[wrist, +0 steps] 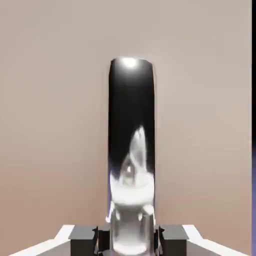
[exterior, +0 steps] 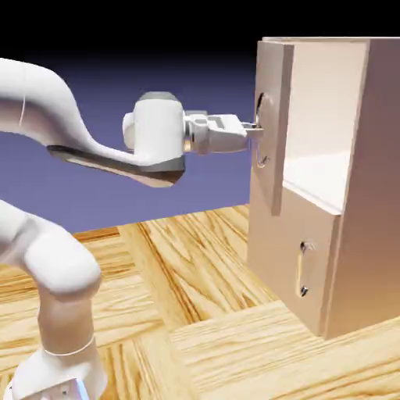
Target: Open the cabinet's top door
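Observation:
The pale beige cabinet (exterior: 351, 180) stands at the exterior view's right. Its top door (exterior: 273, 117) is swung out a little, its edge standing proud of the cabinet front. The door's long curved silver handle (exterior: 261, 133) runs vertically, and my gripper (exterior: 255, 130) reaches in level from the left and is shut on it. In the hand view the shiny dark handle (wrist: 131, 150) fills the middle, clamped between my two grey fingertips (wrist: 85, 235) at the bottom, with the door panel (wrist: 50, 125) flat behind it.
Below the top door is the shorter door panel (exterior: 301, 266) with its small vertical handle (exterior: 305, 269). The cabinet sits on a wooden floor (exterior: 203, 312). My arm's base (exterior: 55, 344) rises at the lower left.

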`<state>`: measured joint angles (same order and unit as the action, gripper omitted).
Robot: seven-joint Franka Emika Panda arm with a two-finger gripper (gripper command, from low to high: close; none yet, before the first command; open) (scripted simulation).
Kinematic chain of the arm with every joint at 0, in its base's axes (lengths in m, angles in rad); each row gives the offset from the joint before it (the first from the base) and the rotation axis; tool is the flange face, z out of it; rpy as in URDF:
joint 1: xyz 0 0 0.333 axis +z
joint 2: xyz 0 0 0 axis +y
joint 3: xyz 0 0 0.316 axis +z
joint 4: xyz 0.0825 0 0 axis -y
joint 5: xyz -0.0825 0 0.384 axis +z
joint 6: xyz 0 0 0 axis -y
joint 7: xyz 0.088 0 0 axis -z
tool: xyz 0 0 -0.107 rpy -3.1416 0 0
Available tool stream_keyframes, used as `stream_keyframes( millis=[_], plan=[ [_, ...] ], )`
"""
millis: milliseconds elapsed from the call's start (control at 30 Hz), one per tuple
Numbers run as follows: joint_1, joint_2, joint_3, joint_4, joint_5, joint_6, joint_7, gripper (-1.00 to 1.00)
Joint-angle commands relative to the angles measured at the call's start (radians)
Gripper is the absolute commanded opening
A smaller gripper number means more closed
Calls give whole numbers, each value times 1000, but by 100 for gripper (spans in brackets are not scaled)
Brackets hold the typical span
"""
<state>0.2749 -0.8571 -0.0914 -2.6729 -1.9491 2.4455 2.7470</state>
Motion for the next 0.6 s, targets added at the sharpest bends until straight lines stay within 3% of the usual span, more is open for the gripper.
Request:
stream_keyframes(
  millis=[0,300,567],
  plan=[
    [-2,-14,29,-13,45,-31,-19,-100],
    [25,-71,320,-48,436,-372,-126,-100],
    [12,32,601,70,717,-719,-132,-100]
  ],
)
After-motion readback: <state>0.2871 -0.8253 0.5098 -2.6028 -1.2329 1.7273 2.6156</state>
